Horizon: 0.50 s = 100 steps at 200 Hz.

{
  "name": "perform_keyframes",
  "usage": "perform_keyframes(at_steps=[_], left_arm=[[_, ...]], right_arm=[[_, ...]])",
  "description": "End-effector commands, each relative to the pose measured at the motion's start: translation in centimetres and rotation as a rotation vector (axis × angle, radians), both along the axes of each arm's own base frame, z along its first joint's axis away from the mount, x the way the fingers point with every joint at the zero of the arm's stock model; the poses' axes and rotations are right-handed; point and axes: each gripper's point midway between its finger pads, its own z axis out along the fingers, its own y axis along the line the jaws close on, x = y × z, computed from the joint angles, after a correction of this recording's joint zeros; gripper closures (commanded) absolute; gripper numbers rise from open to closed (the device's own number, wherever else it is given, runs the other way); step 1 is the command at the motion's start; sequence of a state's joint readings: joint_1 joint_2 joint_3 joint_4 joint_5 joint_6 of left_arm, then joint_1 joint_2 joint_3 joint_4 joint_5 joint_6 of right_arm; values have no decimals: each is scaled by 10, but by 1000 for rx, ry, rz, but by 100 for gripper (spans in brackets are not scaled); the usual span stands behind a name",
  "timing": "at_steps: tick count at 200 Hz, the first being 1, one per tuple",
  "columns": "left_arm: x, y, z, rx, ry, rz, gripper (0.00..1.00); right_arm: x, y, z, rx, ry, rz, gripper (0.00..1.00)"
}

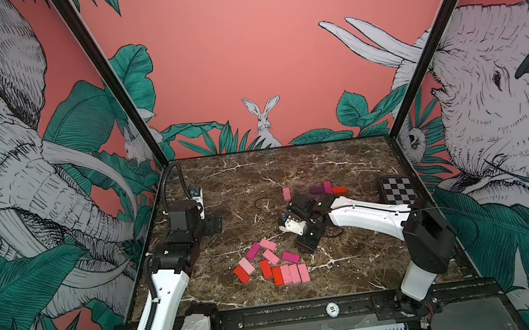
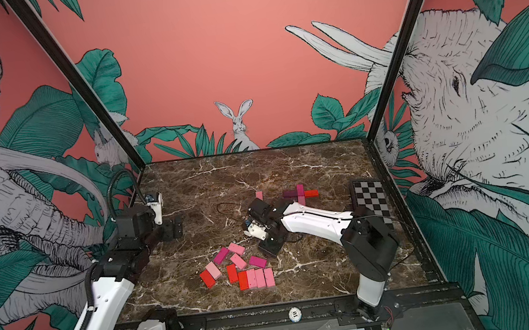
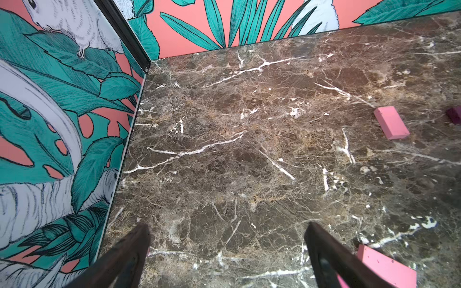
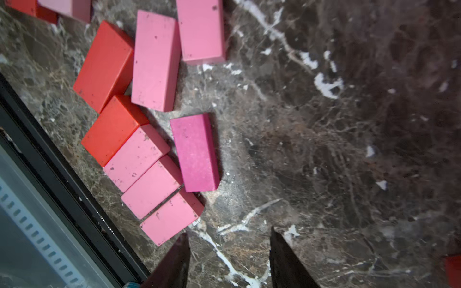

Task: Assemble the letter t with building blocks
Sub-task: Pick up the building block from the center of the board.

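Observation:
Several building blocks in red, pink and magenta lie flat near the table's front middle, in both top views. A second small group of blocks, dark purple, magenta and red, lies farther back, with a lone pink block to its left. My right gripper points down just right of the front cluster. In the right wrist view it is open over bare marble, next to a pink block and a magenta block. My left gripper stands wide open over bare marble at the left.
A black-and-white checkerboard plate lies by the right wall. A thin black cable loop rests on the marble table behind the right gripper. Printed walls close the left, back and right sides. A black rail runs along the front edge.

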<state>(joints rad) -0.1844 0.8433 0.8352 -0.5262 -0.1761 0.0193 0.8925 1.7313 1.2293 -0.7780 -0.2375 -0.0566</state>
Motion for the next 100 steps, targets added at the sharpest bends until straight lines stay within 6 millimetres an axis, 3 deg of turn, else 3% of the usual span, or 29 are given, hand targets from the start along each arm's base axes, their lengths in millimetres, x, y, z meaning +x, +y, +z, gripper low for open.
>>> perform_keyframes(at_steps=[1,100], left_arm=[[-2,1,3,5,-12,0,1],[-3,2,3,7,-15,5,1]], right_arm=[[-2,11,-7,10,-19,24,50],[-13,51,-32,67,-12,47,56]])
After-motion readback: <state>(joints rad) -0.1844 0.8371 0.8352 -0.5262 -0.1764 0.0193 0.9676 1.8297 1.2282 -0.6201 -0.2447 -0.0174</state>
